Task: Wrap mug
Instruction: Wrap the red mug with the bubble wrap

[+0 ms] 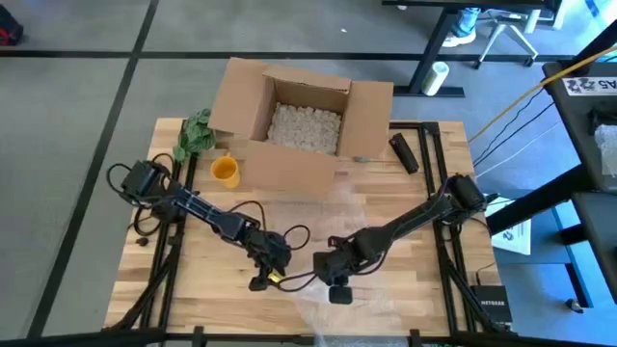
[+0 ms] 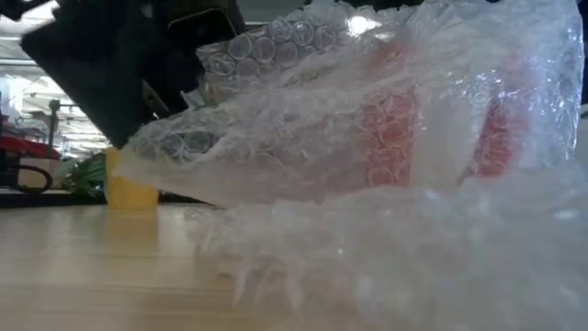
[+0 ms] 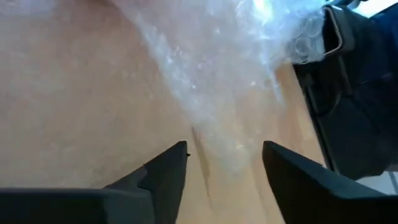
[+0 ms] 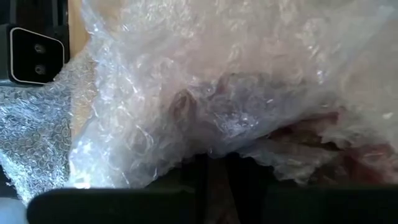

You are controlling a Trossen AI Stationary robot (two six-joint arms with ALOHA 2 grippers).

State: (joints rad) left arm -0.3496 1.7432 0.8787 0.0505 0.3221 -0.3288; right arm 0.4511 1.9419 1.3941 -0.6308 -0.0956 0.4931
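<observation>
Left gripper (image 1: 262, 280), lower-centre-left in the high view, fingers (image 3: 166, 169) spread and empty, hovering at the edge of the clear bubble wrap sheet (image 1: 362, 231), probably to pin or lift a flap. Right gripper (image 1: 337, 289), just right of it, pressed into the wrap; fingers closed on a fold, likely holding the bundle steady. Red mug (image 2: 404, 129) sits inside the wrap, centre-right in the low view. Yellow plastic cup (image 1: 225, 171) and open cardboard box (image 1: 299, 120) wait upper centre.

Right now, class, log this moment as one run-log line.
left gripper: open, over wrap edge | right gripper: at wrap | mug: red, inside wrap | box: open
</observation>
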